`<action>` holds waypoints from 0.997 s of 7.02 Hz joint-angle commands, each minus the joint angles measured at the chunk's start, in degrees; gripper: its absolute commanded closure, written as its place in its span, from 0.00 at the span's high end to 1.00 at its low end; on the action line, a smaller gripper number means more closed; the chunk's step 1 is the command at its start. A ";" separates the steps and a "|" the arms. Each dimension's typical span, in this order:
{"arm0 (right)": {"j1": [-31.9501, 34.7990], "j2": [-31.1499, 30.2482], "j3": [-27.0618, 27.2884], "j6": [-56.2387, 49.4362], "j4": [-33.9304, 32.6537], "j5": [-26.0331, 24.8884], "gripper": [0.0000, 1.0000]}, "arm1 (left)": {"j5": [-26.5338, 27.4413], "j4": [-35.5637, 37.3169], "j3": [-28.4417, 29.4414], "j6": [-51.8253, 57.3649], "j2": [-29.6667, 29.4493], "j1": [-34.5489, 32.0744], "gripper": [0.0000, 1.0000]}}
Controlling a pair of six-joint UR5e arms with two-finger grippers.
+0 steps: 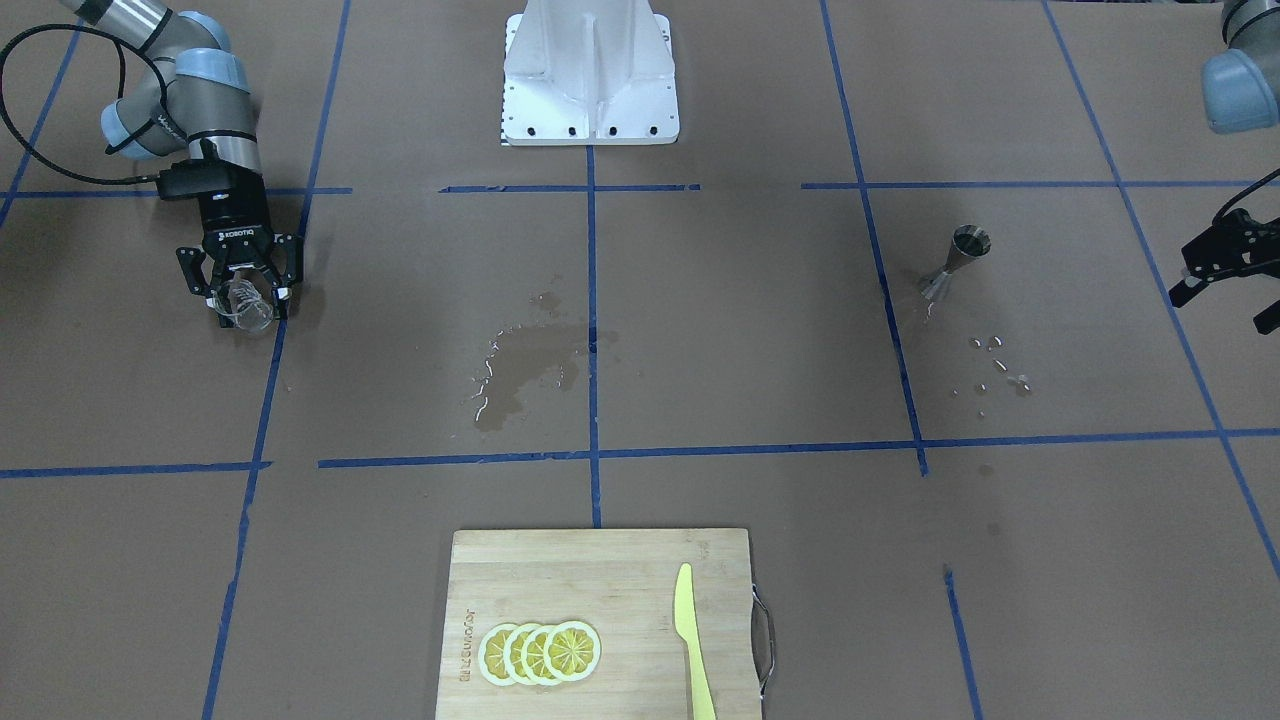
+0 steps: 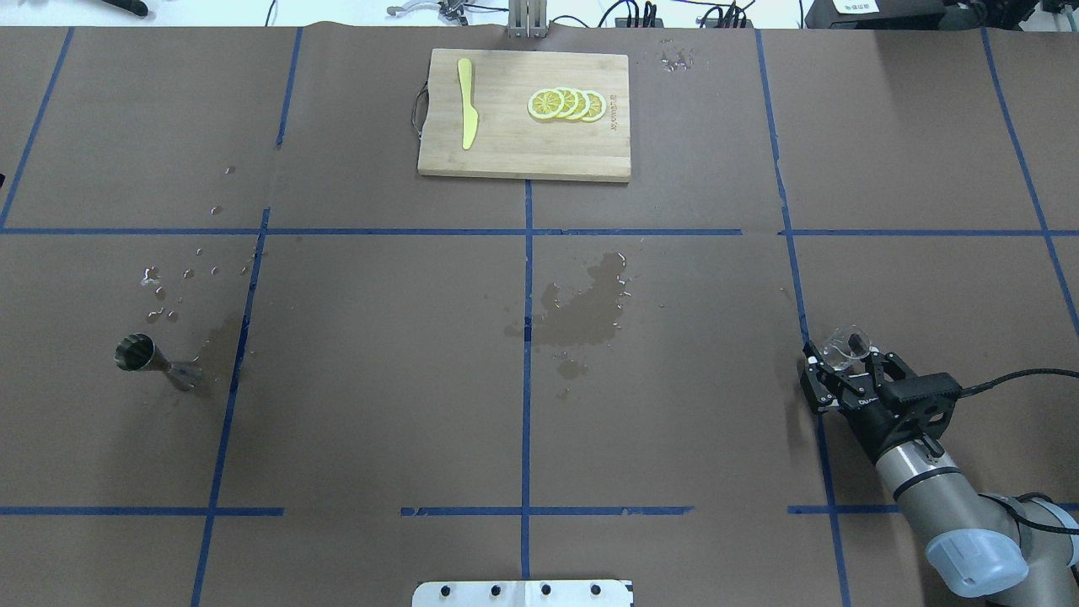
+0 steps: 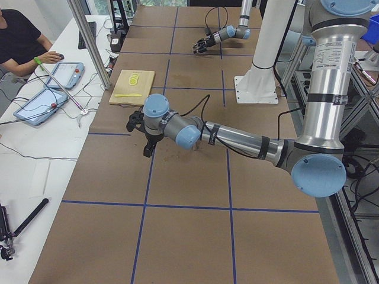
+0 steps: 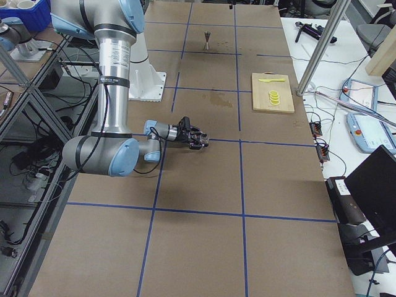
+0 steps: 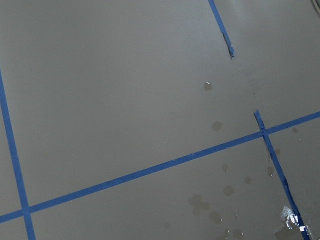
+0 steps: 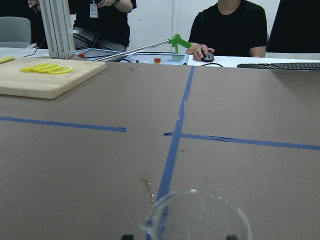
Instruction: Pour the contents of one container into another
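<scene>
Glass cup (image 2: 845,344) is held upright in the closed right gripper (image 1: 245,297) at the table's right side. The metal jigger (image 2: 156,362) is seen standing well apart, nearer the left gripper (image 1: 1222,305), apparently open and empty.

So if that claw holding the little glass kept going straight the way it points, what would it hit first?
Probably the table top: the right claw and its glass point at a downward slant just over bare table. The cutting board lies off to the left, though depth is hard to judge.
</scene>
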 commanded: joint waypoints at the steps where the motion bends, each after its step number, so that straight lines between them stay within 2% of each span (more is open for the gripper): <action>1: -0.04 0.00 0.00 -0.01 0.00 0.00 0.79 | 0.00 0.00 -0.02 -0.06 0.00 0.00 1.00; 4: -0.13 0.09 0.09 -0.19 0.09 0.08 0.99 | -0.09 0.00 -0.11 -0.06 0.00 0.00 1.00; 7: -0.13 1.14 -0.17 -0.19 0.18 0.00 0.99 | -0.09 0.00 -0.55 -0.06 0.09 -0.26 1.00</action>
